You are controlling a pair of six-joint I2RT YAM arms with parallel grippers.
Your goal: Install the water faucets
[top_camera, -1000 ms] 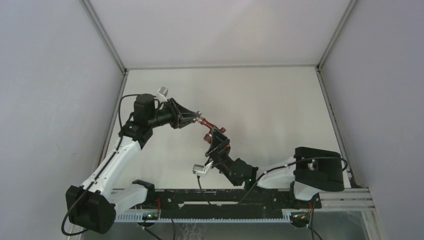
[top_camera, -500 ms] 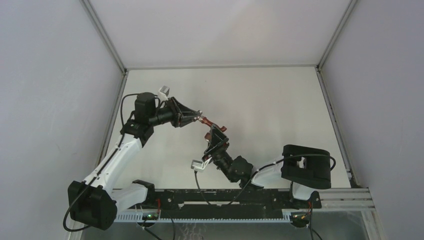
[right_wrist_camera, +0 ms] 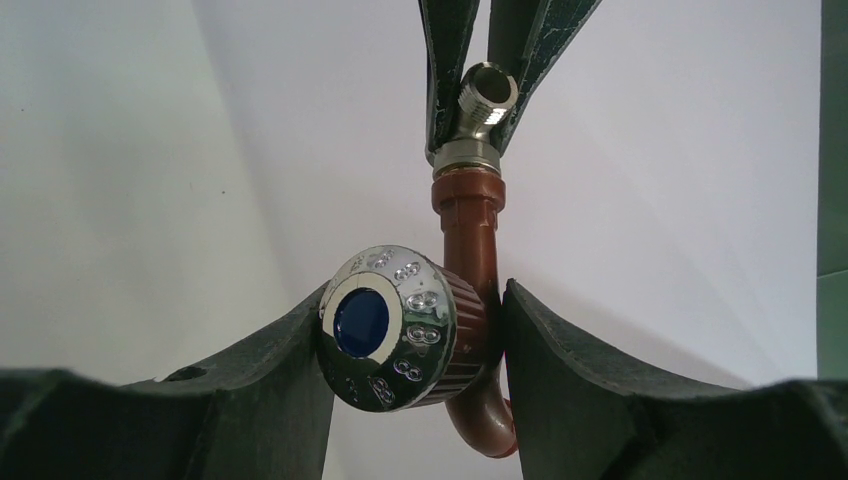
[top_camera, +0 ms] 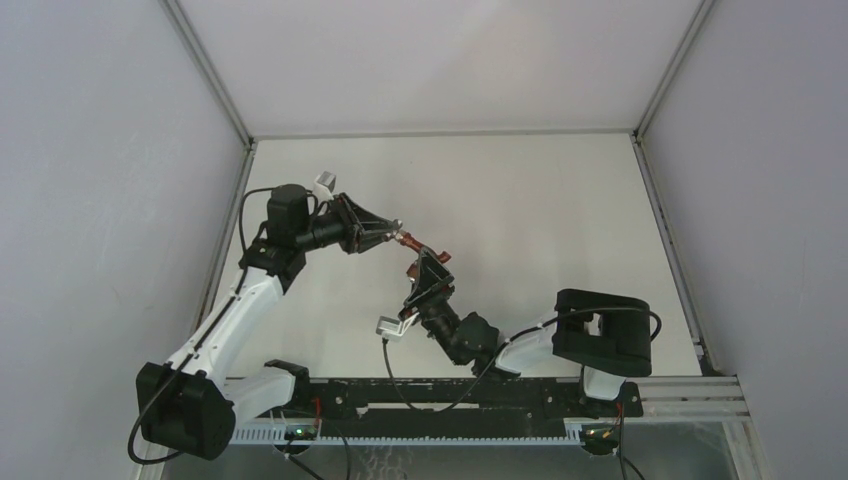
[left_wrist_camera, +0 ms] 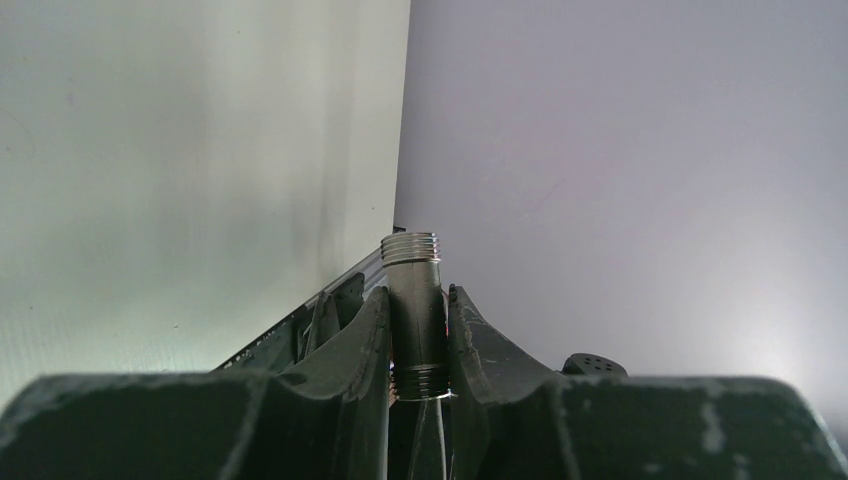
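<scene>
We are in the joining step, held in mid-air above the table point(top_camera: 560, 210). The left gripper point(top_camera: 392, 234) has its fingers closed narrowly on the silvery fitting point(left_wrist_camera: 412, 290), which stands upright between them with its threaded end clear of the tips. The right gripper point(top_camera: 428, 272) clamps the reddish-brown faucet point(right_wrist_camera: 468, 270) across its body, just behind the chrome knob point(right_wrist_camera: 392, 325) (the one with the blue centre).

From the right wrist view, the fitting's collar sits right against the faucet's pipe end point(right_wrist_camera: 466, 195), and the two look roughly in line. We cannot tell whether any thread has caught yet.

To do this well, we judge that alignment matters more than force. We should bring the fitting's axis and the pipe's axis to the same line before turning, because a tilted start would likely cross the threads. One arm ought to act as a fixed vice. The right grip on the faucet body looks the firmer of the two, so the right wrist can do the turning.

The push along the axis should be light, just enough to keep the faces touching. The left fingers grip smooth round metal, so the fitting may slip or spin between the pads if it binds. If it resists, we should back off and re-seat it rather than press harder — a dropped part would fall to the table.
</scene>
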